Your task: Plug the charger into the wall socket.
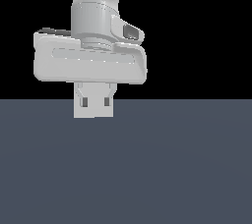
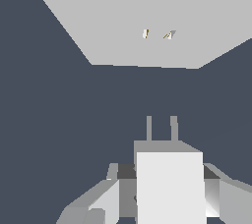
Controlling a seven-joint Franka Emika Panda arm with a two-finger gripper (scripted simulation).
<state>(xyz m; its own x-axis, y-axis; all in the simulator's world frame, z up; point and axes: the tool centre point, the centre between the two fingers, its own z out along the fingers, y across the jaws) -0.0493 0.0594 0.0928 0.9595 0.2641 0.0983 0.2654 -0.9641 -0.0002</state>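
In the wrist view the charger point(image 2: 170, 183), a small white block, sits between the fingers of my gripper point(image 2: 167, 196), which is shut on it. Its two prongs point(image 2: 149, 127) point toward the wall socket point(image 2: 162, 16), a flat white plate with two small holes point(image 2: 145, 33). A strip of floor separates the prongs from the plate. In the exterior view the charger sticks out below the gripper point(image 1: 95, 89), showing two dark marks. The wall socket is not seen in that view.
A plain dark blue-grey floor point(image 1: 172, 169) spreads all around, with a black background above it. I see no other objects.
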